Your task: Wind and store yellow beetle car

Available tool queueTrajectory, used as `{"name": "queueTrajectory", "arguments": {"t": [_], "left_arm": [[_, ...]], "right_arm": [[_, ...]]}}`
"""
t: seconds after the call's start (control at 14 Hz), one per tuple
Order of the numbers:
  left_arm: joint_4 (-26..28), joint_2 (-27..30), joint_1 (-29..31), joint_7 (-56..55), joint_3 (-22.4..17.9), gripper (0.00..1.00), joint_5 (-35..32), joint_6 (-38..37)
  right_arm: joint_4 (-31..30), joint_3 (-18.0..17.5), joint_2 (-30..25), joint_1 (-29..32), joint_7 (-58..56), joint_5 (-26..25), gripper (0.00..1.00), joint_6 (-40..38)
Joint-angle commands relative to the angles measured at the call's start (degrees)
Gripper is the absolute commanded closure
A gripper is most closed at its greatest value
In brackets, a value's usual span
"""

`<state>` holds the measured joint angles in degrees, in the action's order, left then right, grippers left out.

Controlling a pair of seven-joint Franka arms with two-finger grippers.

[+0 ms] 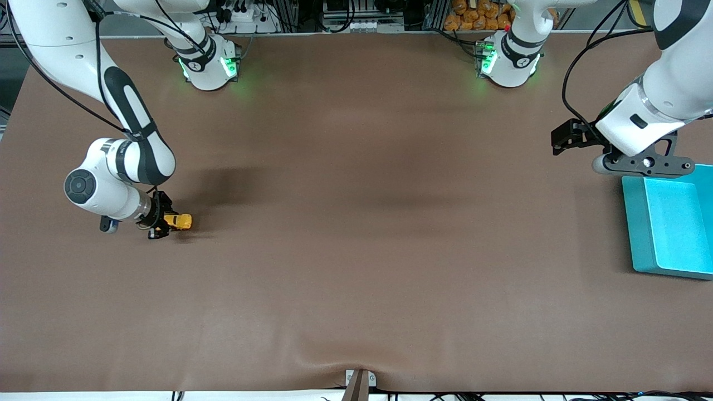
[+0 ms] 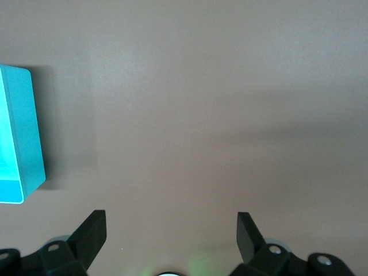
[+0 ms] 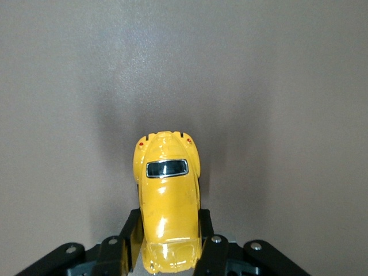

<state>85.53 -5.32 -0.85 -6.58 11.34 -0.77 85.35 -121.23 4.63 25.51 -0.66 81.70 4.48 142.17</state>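
Listing one yellow beetle car [image 1: 179, 221], one teal bin [image 1: 668, 225], two arms and one brown worktop [image 1: 356, 223].

Yellow beetle car: on the worktop at the right arm's end, well apart from the teal bin. The front view gives only a small yellow body against the right hand [image 1: 162, 221]. The right wrist view adds the detail: rounded roof, one dark window, two small red lamps, and a finger [image 3: 133, 233] pressed against each flank, so the right hand [image 3: 168, 241] is pinching the car [image 3: 167, 201] by its sides.

Teal bin: at the left arm's end of the worktop, open top. The front view shows its pale interior; the left wrist view shows only one corner and wall [image 2: 26, 135].

Left hand [image 1: 563, 137]: in the air just beside the bin, toward the bases. The left wrist view shows its fingers [image 2: 92, 233] spread wide over bare worktop [image 2: 190, 115], nothing between them [image 2: 171, 233]. This arm waits.
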Motion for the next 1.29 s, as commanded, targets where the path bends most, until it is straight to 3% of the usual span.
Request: {"name": "queueTrajectory", "arguments": {"t": [0.0,0.86,1.22], "left_arm": [[-0.8,-0.3,-0.21,-0.89,0.17,0.0,-1.43,0.08],[-0.8,-0.3,-0.12,-0.89,0.17,0.0,-1.43,0.08],[-0.8,-0.3,-0.21,-0.89,0.17,0.0,-1.43,0.08]], "right_arm": [[-1.55,0.12,-0.82,0.13,0.74,0.53,0.87,0.47],[-1.12,0.29,0.94,2.94,-0.13,0.18,0.9,3.29],[-1.12,0.21,1.29,5.76,-2.42,-2.98,0.92,3.37]]}}
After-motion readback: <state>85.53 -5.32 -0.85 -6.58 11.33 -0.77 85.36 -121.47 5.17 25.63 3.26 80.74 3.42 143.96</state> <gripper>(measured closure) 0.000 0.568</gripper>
